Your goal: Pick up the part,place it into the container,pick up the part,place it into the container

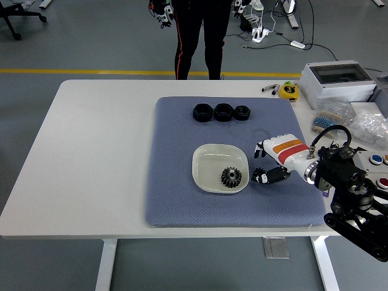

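Grey workshop flooring with a yellow line runs behind the white table [91,151], and a person [197,36] in dark trousers stands at its far side. We note a blue-grey mat [176,182] covering the table's middle. On the table's right edge we record a grey box [336,82], clear bags [364,124] and a yellow tape measure [290,91]. A cream dish [206,163] sits on the mat, holding one black gear [230,177]. We observe the right hand [271,163] low over the mat just right of the dish, its fingers curled around a small black gear [262,177]; whether they grip it we cannot tell. Three black nuts [222,112] lie in a row beyond the dish.
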`<state>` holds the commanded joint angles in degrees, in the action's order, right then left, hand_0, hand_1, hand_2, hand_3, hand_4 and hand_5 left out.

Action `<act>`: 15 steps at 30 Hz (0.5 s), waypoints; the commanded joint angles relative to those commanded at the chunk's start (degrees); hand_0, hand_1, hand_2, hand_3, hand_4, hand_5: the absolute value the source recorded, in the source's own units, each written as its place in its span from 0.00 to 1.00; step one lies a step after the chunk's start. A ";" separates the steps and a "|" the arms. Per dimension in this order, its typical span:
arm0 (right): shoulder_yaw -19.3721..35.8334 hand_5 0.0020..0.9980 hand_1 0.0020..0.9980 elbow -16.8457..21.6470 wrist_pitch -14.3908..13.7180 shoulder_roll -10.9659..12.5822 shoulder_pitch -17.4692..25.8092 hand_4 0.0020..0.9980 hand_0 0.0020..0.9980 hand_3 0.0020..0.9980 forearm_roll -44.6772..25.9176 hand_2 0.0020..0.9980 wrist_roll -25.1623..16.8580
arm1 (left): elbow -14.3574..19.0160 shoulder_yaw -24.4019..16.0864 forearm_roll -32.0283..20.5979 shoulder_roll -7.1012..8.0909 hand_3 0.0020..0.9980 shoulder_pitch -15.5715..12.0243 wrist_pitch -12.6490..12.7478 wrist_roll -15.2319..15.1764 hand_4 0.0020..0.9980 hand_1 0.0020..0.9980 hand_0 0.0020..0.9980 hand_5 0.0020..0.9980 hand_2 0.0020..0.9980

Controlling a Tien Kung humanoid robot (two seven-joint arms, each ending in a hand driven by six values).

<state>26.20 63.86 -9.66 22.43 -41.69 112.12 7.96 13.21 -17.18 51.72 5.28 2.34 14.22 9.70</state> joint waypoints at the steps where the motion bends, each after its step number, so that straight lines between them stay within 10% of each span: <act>1: 0.01 0.47 0.31 -0.45 0.04 -0.05 0.07 0.92 0.22 0.56 -0.14 0.58 -0.03 | 0.01 0.04 -0.06 0.03 0.62 -0.02 0.00 -0.02 0.63 0.63 0.67 0.65 0.70; 15: -0.57 0.47 0.30 -2.33 -0.12 -0.42 0.43 0.91 0.22 0.55 -1.88 0.53 -0.45 | 0.04 -0.26 0.62 0.04 0.62 -0.03 -0.20 0.11 0.63 0.63 0.67 0.65 0.70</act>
<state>25.63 61.52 -9.77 22.01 -41.26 110.24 7.51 13.25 -17.43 52.34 5.32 2.31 14.03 9.80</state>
